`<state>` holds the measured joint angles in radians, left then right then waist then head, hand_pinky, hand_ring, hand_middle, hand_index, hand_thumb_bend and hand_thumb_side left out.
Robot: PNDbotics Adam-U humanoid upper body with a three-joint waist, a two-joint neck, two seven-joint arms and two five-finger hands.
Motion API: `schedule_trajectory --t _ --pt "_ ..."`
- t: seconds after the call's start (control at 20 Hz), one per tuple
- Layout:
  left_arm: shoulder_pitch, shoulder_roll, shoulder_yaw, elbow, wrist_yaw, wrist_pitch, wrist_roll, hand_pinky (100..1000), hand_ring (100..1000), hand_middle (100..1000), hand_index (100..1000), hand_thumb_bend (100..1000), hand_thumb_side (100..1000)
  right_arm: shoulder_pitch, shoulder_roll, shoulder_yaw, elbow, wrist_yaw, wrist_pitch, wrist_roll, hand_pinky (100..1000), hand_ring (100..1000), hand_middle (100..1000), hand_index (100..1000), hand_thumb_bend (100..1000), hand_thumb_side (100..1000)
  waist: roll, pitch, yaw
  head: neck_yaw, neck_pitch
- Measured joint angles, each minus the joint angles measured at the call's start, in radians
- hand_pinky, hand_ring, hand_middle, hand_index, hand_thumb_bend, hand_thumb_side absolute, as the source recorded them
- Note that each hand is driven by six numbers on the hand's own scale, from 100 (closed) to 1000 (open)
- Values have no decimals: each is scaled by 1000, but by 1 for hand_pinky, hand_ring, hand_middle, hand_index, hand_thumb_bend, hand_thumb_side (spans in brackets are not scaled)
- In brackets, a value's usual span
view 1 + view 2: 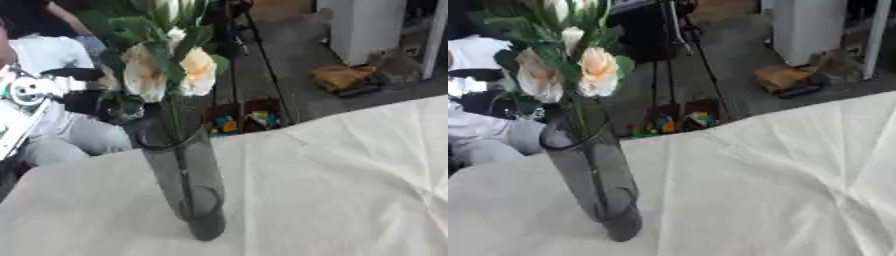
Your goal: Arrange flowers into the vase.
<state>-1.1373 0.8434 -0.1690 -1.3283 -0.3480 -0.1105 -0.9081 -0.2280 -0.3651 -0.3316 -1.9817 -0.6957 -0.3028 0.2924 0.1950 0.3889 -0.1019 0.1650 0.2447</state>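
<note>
The vase (184, 180) looks like smoky grey glass or clear plastic, smooth and see-through, with a faint sheen along its rim and thick base. The flowers (166, 72) have soft, matt petals in cream and peach, and their leaves (131, 27) are a dull, slightly waxy green. The tablecloth (780, 190) is matt off-white cloth, creased and wrinkled in long folds. A robot hand shows at the left edge of both views.
</note>
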Motion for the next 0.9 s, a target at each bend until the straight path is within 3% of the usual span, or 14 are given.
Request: schedule_trajectory --t 0.25,0.9 --pt "2 4 -4 0 -13 -7 0 1000 1000 1000 1000 472 1000 0 0 0 0 0 3 -3 601 718 586 731 100 1000 0 -2 1 0 0" --pt "6 20 7 1 -84 -2 1 1000 1000 1000 1000 466 1000 5 0 0 0 0 8 -12 601 718 585 731 100 1000 0 -9 12 -2 0"
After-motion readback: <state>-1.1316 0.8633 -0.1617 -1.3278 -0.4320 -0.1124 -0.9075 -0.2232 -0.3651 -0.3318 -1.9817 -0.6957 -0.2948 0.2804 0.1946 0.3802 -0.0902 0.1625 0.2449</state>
